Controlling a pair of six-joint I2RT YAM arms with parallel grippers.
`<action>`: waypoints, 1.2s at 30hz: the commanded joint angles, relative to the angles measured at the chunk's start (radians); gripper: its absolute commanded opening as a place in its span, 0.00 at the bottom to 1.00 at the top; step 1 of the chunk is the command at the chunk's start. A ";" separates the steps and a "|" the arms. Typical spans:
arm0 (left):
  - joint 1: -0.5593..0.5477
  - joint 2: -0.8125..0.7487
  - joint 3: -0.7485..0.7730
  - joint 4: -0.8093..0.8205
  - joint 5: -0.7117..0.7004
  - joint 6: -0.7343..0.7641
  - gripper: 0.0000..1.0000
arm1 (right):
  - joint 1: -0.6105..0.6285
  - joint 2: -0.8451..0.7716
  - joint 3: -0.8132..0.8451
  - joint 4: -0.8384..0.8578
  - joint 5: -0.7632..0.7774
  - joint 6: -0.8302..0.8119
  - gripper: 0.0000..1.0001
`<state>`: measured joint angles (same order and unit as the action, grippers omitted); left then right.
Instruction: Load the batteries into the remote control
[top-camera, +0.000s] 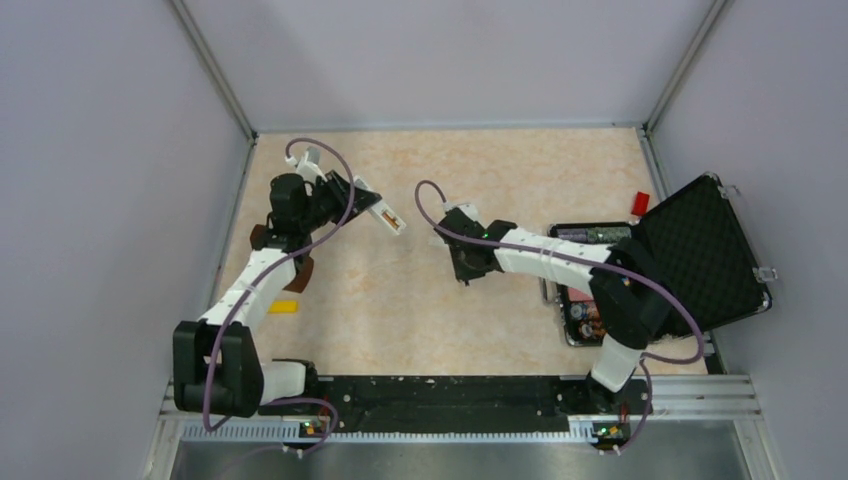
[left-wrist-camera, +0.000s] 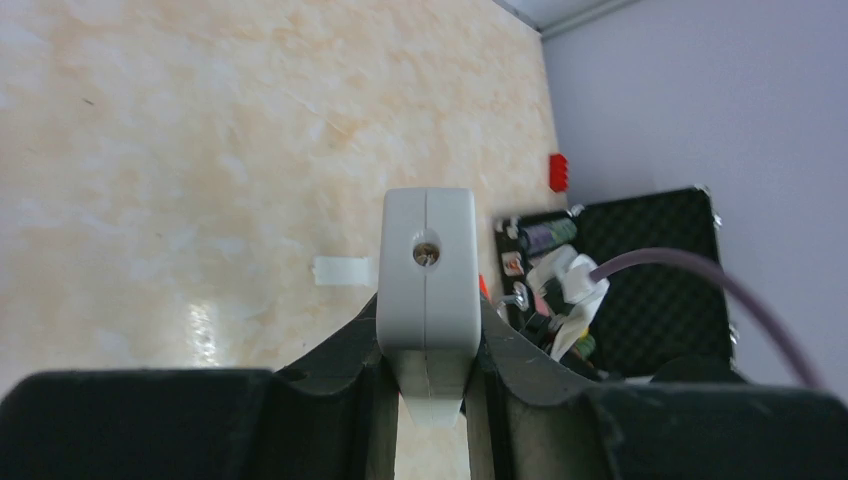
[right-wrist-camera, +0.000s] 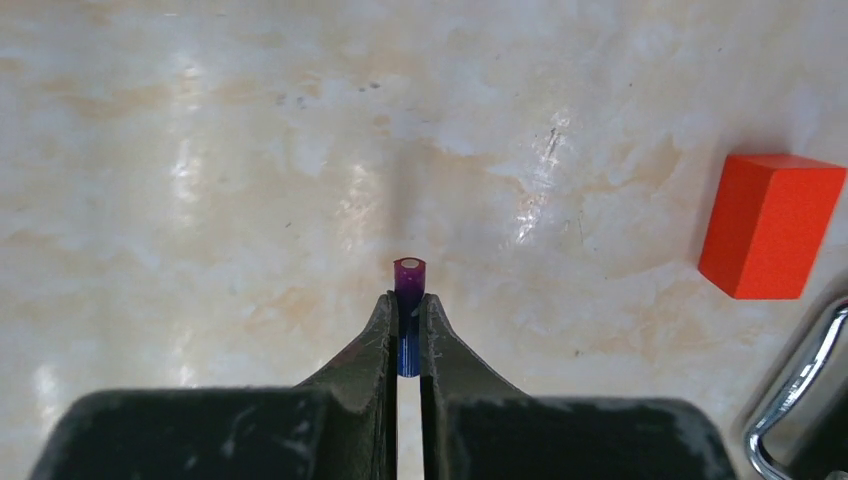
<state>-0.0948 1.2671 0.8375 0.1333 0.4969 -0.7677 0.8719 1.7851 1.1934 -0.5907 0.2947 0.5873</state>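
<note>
right gripper (right-wrist-camera: 408, 305) pinches the purple battery (right-wrist-camera: 409, 272), axis across its fingers (right-wrist-camera: 372, 345); left gripper (left-wrist-camera: 430, 315) clamps the remote control (left-wrist-camera: 428, 255), well apart leftward.

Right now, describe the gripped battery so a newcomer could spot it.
Find the open black case on the right; the right hand is left of it. Pinched in it is the battery, a tiny purple cylinder, far slimmer than the red block.
</note>
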 joint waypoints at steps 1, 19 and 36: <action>0.001 0.010 -0.057 0.195 0.243 -0.121 0.00 | -0.025 -0.205 0.068 -0.025 -0.124 -0.157 0.00; -0.185 0.388 -0.002 0.504 0.625 -0.380 0.00 | -0.059 -0.220 0.326 -0.280 -0.506 -0.121 0.00; -0.226 0.489 0.032 0.514 0.626 -0.388 0.00 | -0.071 -0.102 0.382 -0.381 -0.435 -0.065 0.00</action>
<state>-0.3161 1.7508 0.8295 0.5777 1.0897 -1.1545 0.8169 1.6760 1.5200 -0.9531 -0.1780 0.5072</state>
